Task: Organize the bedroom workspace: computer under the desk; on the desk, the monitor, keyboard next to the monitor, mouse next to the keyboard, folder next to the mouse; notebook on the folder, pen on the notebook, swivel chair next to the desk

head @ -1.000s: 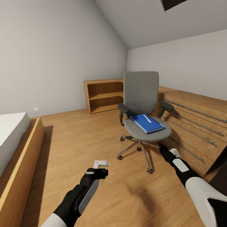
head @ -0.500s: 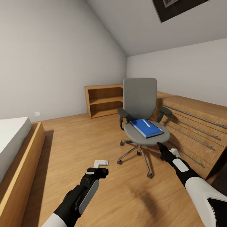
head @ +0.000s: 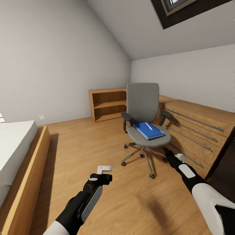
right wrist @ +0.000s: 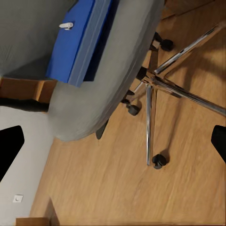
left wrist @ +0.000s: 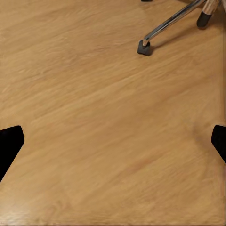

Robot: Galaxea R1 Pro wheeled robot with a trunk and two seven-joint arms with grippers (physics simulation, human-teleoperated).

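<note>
Right gripper (head: 167, 153): fingers spread wide, holding nothing, as the right wrist view shows dark fingertips at opposite edges with open floor between; it is extended forward and low toward the swivel chair's base. Left gripper (head: 105, 169): likewise spread and empty, its wrist view showing bare floor between the tips; it sits at about 7 o'clock from the chair, well apart from it. Folder (head: 148, 130): bright blue, lying flat on the seat of the swivel chair (head: 143, 107), occupying most of the seat width toward the 3 o'clock side. Pen (head: 149, 126): a thin whitish stick resting on top of the folder, running roughly along its length. The folder sits level and fully supported, so in my judgement it is available for a top or edge grasp once the robot closes in. The chair stands upright on its chrome star base, castors on the wooden floor (head: 98, 143), just beside the light wooden dresser (head: 195, 130) at its 3 o'clock. A low open bookshelf (head: 107, 104) stands against the far wall at 11 o'clock from the chair; a bed (head: 16, 147) lies at 9 o'clock. Both arms are held forward, forearms angled down. Assessment: backing away from the chair, retrieval of the folder not yet begun.
</note>
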